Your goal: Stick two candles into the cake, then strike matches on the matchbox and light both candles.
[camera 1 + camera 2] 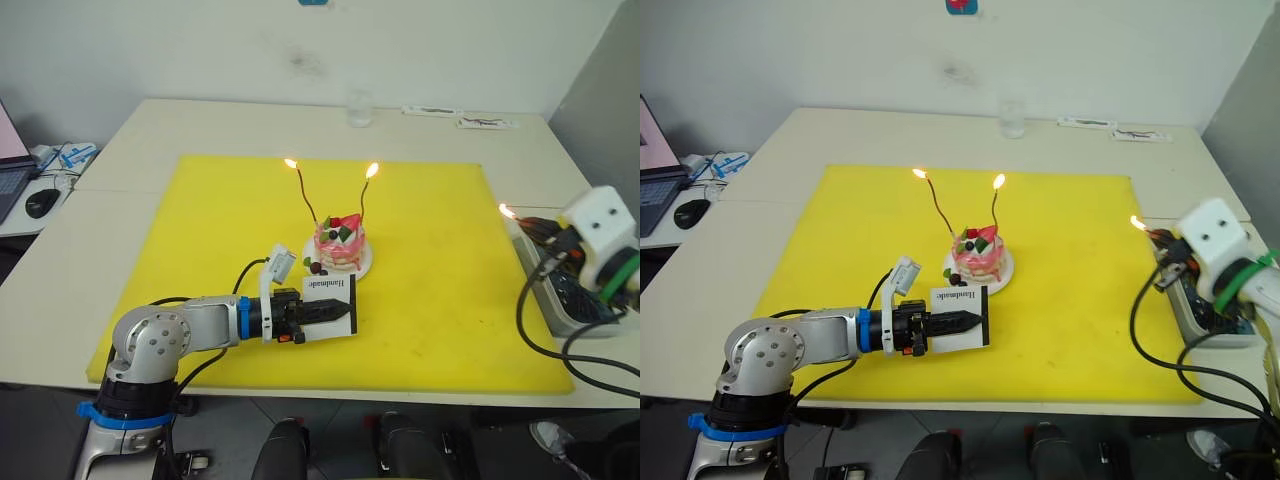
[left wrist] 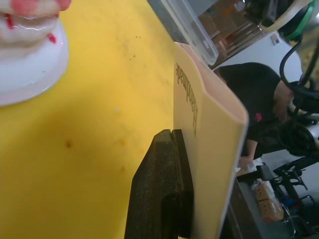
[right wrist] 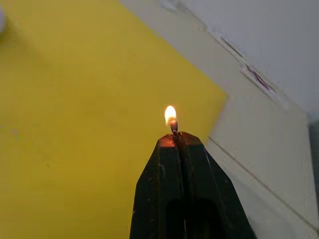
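Note:
The pink cake (image 1: 339,246) sits on its white plate (image 1: 362,266) in the middle of the yellow mat. Two thin wavy candles stand in it, both burning: the darker candle (image 1: 306,198) on the left and the other candle (image 1: 364,203) on the right. Just in front of the cake, my left gripper (image 1: 345,311) is shut on the white matchbox (image 1: 331,291), held on edge over the mat; the box (image 2: 209,149) lies against a finger (image 2: 162,189). Over the mat's right edge, my right gripper (image 3: 177,137) is shut on a match (image 3: 173,126) whose tip is aflame (image 1: 506,211).
A grey tray (image 1: 556,297) stands on the table just right of the yellow mat (image 1: 200,260), under my right arm. A glass (image 1: 359,108) and flat paper strips (image 1: 487,122) lie at the back. A laptop and mouse (image 1: 42,203) are far left. A person in black (image 2: 254,94) shows beyond the table.

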Robot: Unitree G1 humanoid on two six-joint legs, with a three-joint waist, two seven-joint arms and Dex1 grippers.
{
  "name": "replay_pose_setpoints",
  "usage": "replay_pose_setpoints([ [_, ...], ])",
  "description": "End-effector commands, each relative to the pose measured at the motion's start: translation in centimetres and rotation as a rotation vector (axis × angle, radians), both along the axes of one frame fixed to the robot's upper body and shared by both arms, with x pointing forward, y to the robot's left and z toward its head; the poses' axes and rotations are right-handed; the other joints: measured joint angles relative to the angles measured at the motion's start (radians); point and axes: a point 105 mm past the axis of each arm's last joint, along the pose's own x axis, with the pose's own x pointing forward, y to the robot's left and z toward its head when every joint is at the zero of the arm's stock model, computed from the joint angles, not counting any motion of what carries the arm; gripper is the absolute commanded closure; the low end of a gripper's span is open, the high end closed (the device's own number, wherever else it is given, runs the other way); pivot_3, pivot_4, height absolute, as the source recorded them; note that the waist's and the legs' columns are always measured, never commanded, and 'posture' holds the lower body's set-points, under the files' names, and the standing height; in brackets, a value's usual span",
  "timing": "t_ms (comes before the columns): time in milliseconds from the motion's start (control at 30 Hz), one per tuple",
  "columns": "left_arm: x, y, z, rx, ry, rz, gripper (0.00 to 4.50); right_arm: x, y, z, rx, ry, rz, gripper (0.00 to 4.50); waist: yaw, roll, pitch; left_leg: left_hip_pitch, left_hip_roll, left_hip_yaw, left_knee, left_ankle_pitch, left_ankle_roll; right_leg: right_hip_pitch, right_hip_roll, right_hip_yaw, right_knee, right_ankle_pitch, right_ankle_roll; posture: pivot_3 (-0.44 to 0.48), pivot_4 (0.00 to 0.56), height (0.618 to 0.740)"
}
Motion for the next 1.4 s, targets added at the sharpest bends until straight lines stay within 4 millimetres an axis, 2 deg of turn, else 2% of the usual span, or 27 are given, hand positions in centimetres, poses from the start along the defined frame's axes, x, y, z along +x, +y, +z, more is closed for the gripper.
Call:
replay_pose_setpoints([
  [33, -0.4, -0.8, 0.6, -0.027, -0.036, -0.022, 4.5, -0.6, -3.3, 0.4, 0.008, -0.058, -0.152, 4.47, -0.002, 0.0, 0.0, 0.001, 0.0, 0.0, 0.0, 0.0, 0.0, 0.0, 0.0, 0.001, 0.0, -0.001, -0.001, 0.0, 0.15, 0.74],
  [233, -0.3, -1.3, 0.5, -0.037, -0.037, -0.025, 4.5, 0.1, -5.8, -1.7, 0.06, -0.016, -0.291, 4.47, -0.006, 0.0, 0.0, 0.005, 0.0, 0.005, 0.001, 0.001, 0.001, 0.002, 0.0, 0.005, 0.0, 0.0, -0.001, 0.0, 0.15, 0.74],
  [333, -0.2, -1.2, 0.6, -0.04, -0.041, -0.02, 4.5, 0.5, -6.7, -2.1, 0.087, -0.009, -0.361, 3.94, -0.005, 0.0, 0.0, 0.005, 0.0, 0.005, 0.001, 0.001, 0.001, 0.003, 0.0, 0.006, 0.0, 0.0, -0.001, 0.0, 0.15, 0.74],
  [533, -0.3, -1.1, 0.5, -0.038, -0.045, -0.009, 4.5, 0.9, -6.5, -1.5, 0.074, -0.045, -0.371, 1.77, -0.004, 0.001, -0.001, 0.004, 0.0, 0.005, 0.0, 0.001, 0.001, 0.002, 0.0, 0.006, 0.0, 0.0, 0.0, 0.0, 0.15, 0.74],
  [700, -0.4, -1.3, 0.8, -0.028, -0.057, -0.015, 4.5, 0.7, -5.8, 0.1, 0.068, -0.117, -0.335, 0.04, -0.002, 0.001, -0.001, 0.004, 0.0, 0.005, 0.0, 0.001, 0.001, 0.002, 0.0, 0.006, -0.001, 0.0, -0.001, 0.0, 0.15, 0.74],
  [733, -0.4, -1.4, 0.9, -0.024, -0.063, -0.022, 4.5, 0.6, -5.4, 0.6, 0.068, -0.136, -0.31, 0.04, -0.002, 0.001, -0.001, 0.004, 0.0, 0.005, 0.0, 0.001, 0.001, 0.002, 0.0, 0.006, -0.001, -0.001, -0.001, 0.0, 0.15, 0.74],
  [800, -0.6, -1.4, 1.0, 0.0, -0.077, -0.036, 4.5, 0.3, -4.5, 1.3, 0.047, -0.156, -0.259, 0.04, -0.002, 0.001, -0.001, 0.004, 0.0, 0.005, 0.0, 0.001, 0.001, 0.002, 0.0, 0.006, -0.001, 0.0, -0.001, 0.0, 0.15, 0.74],
  [900, -0.9, -1.6, 0.8, 0.076, -0.107, -0.055, 4.5, -0.3, -1.7, 1.8, 0.001, -0.138, -0.077, 0.04, -0.002, 0.001, -0.001, 0.004, 0.0, 0.005, 0.0, 0.001, 0.001, 0.002, 0.0, 0.006, -0.001, 0.0, -0.001, 0.0, 0.15, 0.74],
  [1033, -0.4, -1.8, 0.1, 0.214, -0.165, -0.046, 4.5, -2.9, 5.4, 0.9, 0.07, 0.017, 0.338, 0.04, -0.003, 0.001, -0.001, 0.004, 0.0, 0.005, 0.0, 0.001, 0.001, 0.002, 0.0, 0.006, -0.001, -0.001, -0.001, 0.0, 0.15, 0.74],
  [1167, 0.0, -2.3, 0.7, 0.281, -0.246, -0.065, 4.5, -5.8, 10.1, -1.1, 0.051, 0.226, 0.624, 0.04, -0.002, 0.0, 0.0, 0.004, 0.0, 0.004, 0.0, 0.001, 0.001, 0.002, 0.001, 0.006, -0.001, -0.001, -0.001, 0.0, 0.15, 0.74],
  [1300, -0.1, -2.1, 1.5, 0.331, -0.312, -0.091, 3.42, -6.3, 12.0, -1.4, 0.058, 0.285, 0.731, 0.0, -0.002, -0.001, 0.001, 0.003, 0.0, 0.005, 0.001, 0.001, 0.001, 0.002, 0.0, 0.006, -0.002, 0.0, 0.0, 0.0, 0.15, 0.74],
  [1400, -0.4, -1.5, 2.2, 0.347, -0.324, -0.109, 2.43, -6.5, 12.8, -1.6, 0.057, 0.317, 0.784, 0.0, -0.001, -0.001, 0.001, 0.003, 0.0, 0.004, 0.001, 0.001, 0.001, 0.002, 0.0, 0.005, -0.002, 0.0, 0.0, 0.0, 0.15, 0.74],
])
